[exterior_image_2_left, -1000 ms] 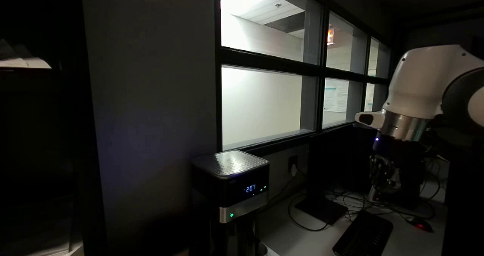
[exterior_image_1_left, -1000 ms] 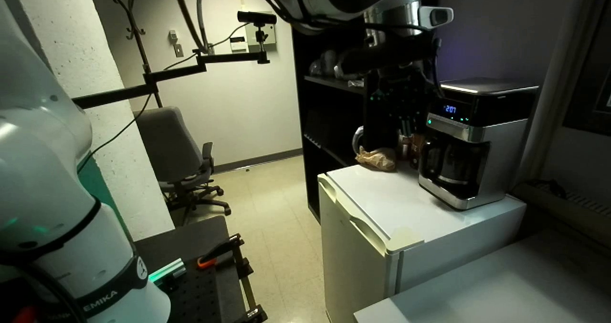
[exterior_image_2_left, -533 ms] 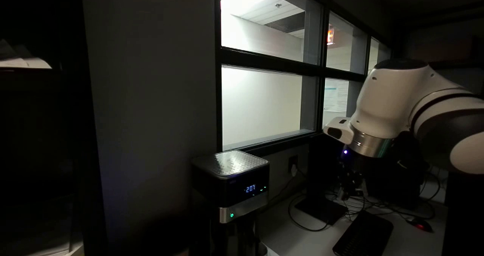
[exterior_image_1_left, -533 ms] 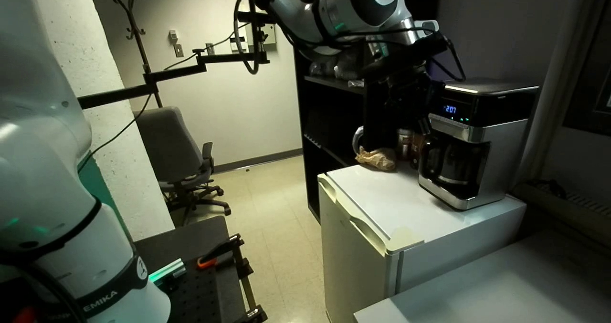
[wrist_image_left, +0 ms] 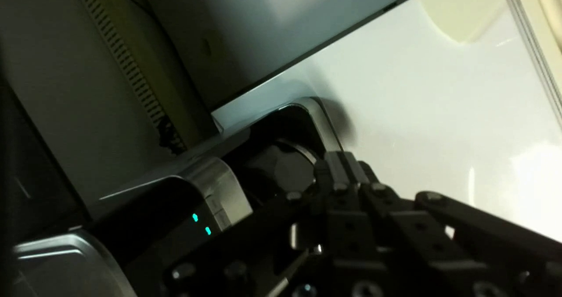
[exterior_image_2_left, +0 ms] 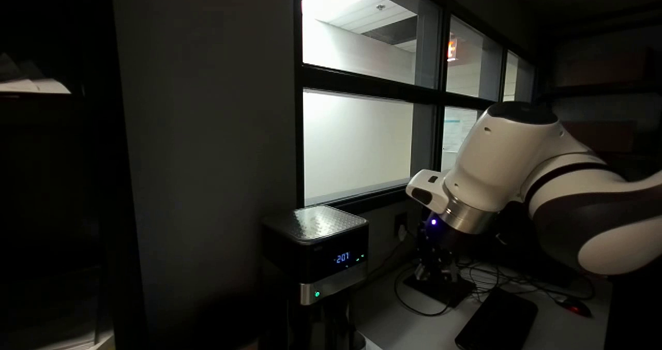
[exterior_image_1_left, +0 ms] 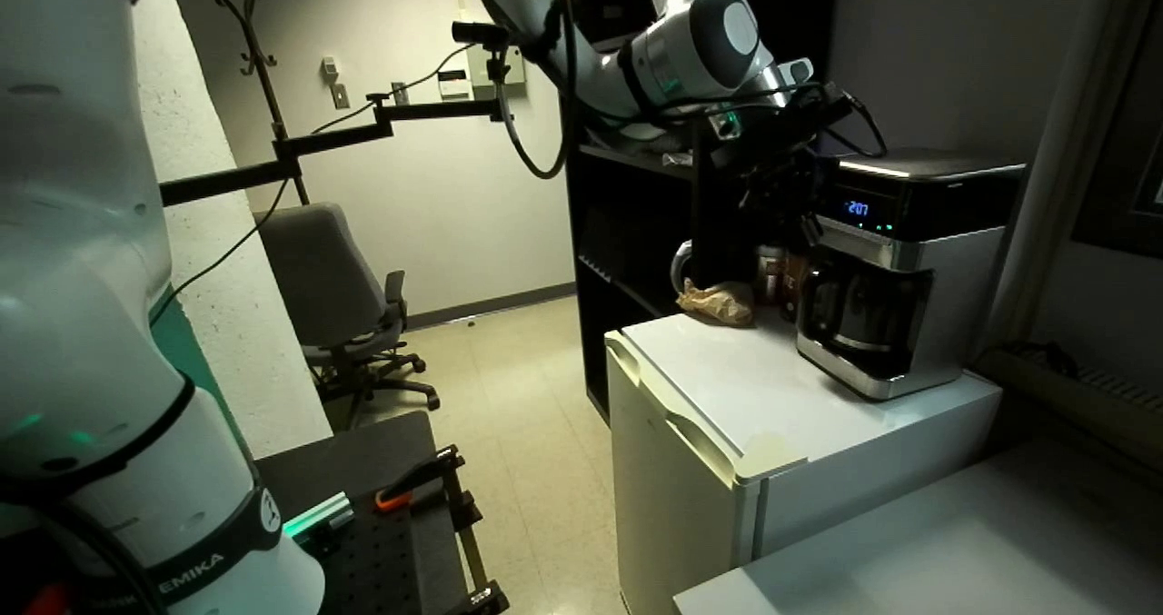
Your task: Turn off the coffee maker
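Wrist view: empty jaws, together, near the coffee maker (wrist_image_left: 175,207); its lights (wrist_image_left: 195,217) glow, switching off apparently remains.

Coffee maker (exterior_image_1_left: 918,259) on cabinet (exterior_image_1_left: 754,388), fingers (wrist_image_left: 337,169) before it, keyboard (exterior_image_2_left: 497,320) and mouse (exterior_image_2_left: 573,306) on desk (exterior_image_2_left: 414,330)

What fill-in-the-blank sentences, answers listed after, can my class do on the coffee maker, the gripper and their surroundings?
1. The coffee maker has a display reading ____.
2. The cabinet top beneath it is ____.
3. In an exterior view, the mouse glows ____.
4. Of open or shut, the gripper in the wrist view is ____.
Missing words: 2:07; white; red; shut.
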